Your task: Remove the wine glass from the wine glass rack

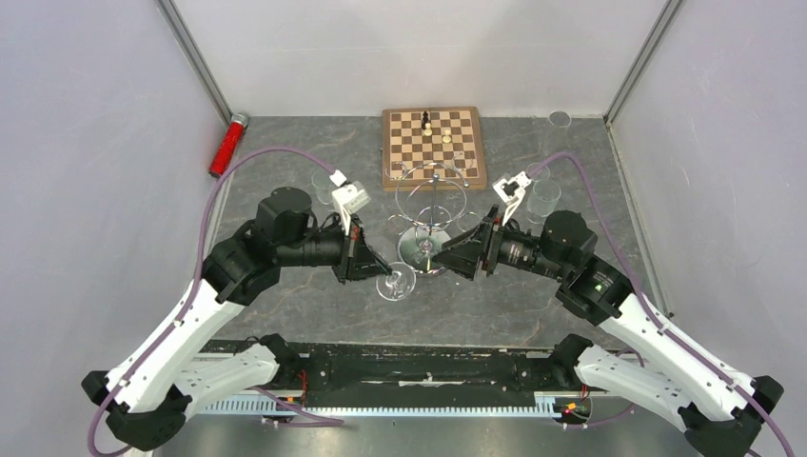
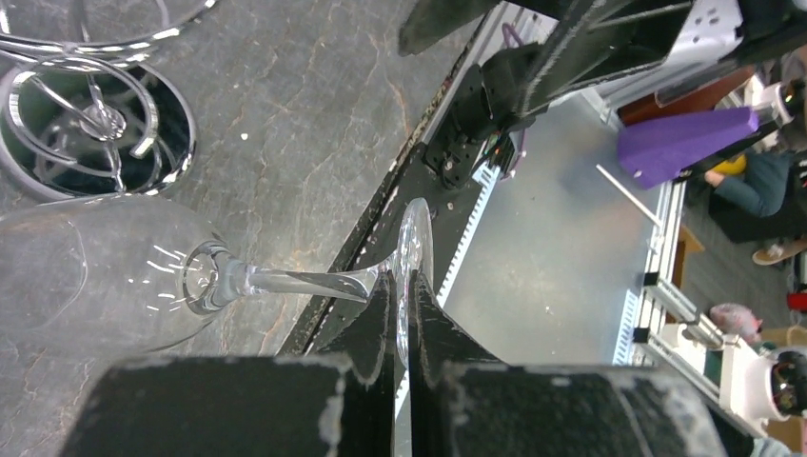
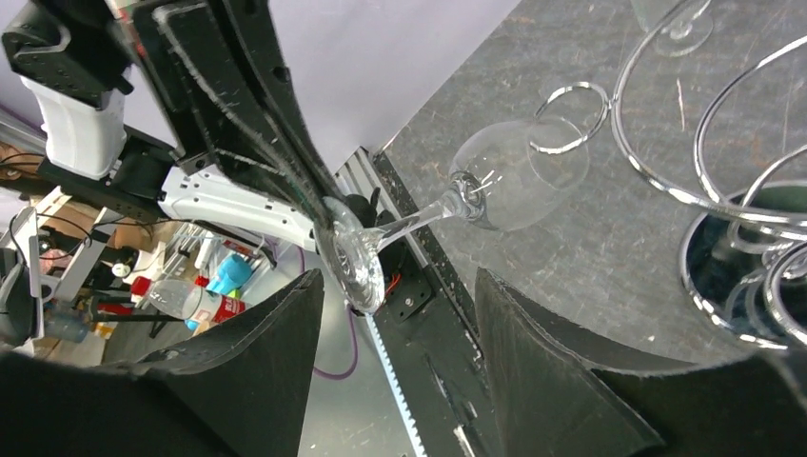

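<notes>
**Glass off the rack, pinched by its foot**

Over on the left, the left claw (image 2: 402, 290) is shut tight on the thin rim of the wine glass (image 2: 105, 271) foot. The glass hangs upside down, just near of the mirrored base of the wine glass rack (image 1: 430, 202). From above it looks apart from the curled loops.

That's an edge grip with the whole bowl hanging down from it. My call is to go slowly, with no wrist twists, and draw it near and left, away from the wire. Tip it upright only once it is over bare bench (image 1: 495, 314).

On the right, the right claw (image 3: 398, 286) stands open and holds nothing, facing the stem. It looks well placed to steady the glass if needed.

The left wrist view gives the pinch close up. The right wrist view shows one loop crossing the bowl's outline, and I cannot tell whether they touch. Only the top view shows the chessboard (image 1: 434, 145) at the far side.
</notes>
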Tool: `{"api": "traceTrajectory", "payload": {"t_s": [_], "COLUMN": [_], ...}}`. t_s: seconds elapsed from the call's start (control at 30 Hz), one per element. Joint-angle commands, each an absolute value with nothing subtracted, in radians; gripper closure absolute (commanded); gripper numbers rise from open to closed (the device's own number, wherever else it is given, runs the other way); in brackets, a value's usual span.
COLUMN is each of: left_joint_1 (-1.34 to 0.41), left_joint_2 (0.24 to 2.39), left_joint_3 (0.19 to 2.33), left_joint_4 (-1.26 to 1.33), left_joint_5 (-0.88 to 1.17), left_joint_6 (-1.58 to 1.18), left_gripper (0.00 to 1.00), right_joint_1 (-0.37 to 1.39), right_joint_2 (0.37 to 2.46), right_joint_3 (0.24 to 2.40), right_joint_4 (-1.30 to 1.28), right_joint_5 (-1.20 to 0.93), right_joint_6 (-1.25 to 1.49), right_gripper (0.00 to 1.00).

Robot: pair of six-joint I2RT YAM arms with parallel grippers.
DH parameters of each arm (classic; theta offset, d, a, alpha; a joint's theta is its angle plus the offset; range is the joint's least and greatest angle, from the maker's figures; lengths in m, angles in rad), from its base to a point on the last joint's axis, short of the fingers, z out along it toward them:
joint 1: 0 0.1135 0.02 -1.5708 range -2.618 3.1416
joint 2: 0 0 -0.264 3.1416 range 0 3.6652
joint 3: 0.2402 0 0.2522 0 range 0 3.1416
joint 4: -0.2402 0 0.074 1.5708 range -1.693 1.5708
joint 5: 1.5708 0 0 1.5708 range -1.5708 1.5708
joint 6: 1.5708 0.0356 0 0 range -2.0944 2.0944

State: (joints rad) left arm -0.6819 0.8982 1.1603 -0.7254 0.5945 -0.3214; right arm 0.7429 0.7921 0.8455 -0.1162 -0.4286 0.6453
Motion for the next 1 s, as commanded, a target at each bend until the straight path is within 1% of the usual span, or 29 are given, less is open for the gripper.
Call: {"api": "traceTrajectory", "payload": {"t_s": [0.0,0.17,0.5,0.97], "left_joint_1": [-0.795,-0.947,-1.159,-1.347], "left_joint_2": [0.892,0.921,1.034,1.144], "left_joint_3": [1.17,1.184,1.237,1.301], "left_joint_4": [-0.68,-0.68,-0.678,-0.615], "left_joint_5": [0.46,0.324,0.128,0.003], "left_joint_6": [-0.253,-0.232,-0.209,-0.203], "left_gripper": [0.98,0.98,0.98,0.98], "right_joint_1": [0.773,0.778,0.778,0.778], "right_joint_2": [0.796,0.774,0.743,0.712], "right_joint_3": [0.816,0.777,0.774,0.698], "right_joint_4": [-0.147,-0.169,-0.277,-0.331], "right_joint_5": [-0.355,-0.339,-0.34,-0.416], "right_joint_6": [0.696,0.74,0.767,0.793], "right_gripper": [0.37,0.37,0.35,0.34]}}
